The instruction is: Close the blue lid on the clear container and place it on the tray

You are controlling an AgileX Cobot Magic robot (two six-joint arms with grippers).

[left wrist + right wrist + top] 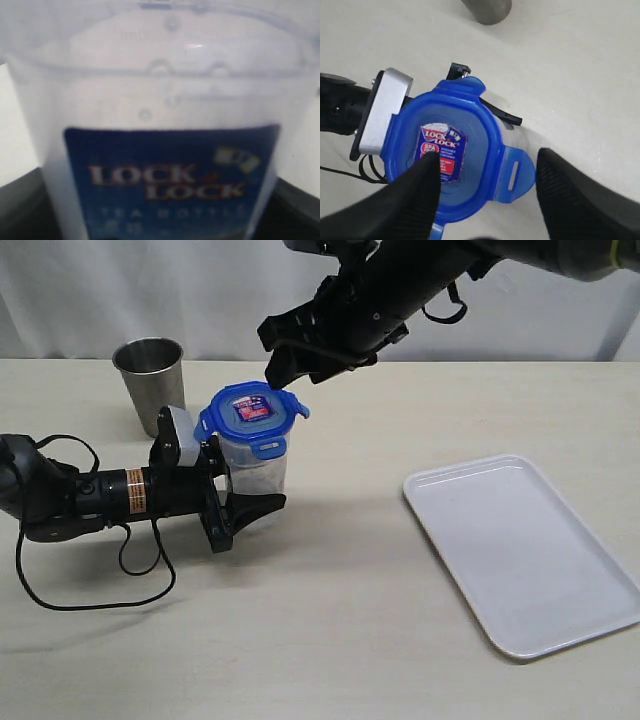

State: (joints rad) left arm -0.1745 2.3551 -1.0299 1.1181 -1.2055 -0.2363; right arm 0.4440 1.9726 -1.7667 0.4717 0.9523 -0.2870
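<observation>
The clear container [256,472] stands on the table, and my left gripper [250,492] is shut on its lower body from the left side. In the left wrist view the clear container [165,95] fills the frame, its dark blue label facing the camera. The blue lid [250,412] sits on top of it, with flaps sticking outward. My right gripper [283,355] hangs open just above the lid. In the right wrist view its fingers [415,195] straddle one side of the blue lid [470,130] and touch nothing. The tray [520,550] lies empty at the right.
A grey steel cup [150,380] stands behind the left arm, close to the container; its base also shows as the steel cup [487,9] in the right wrist view. The left arm's black cable [90,595] loops over the table at the left.
</observation>
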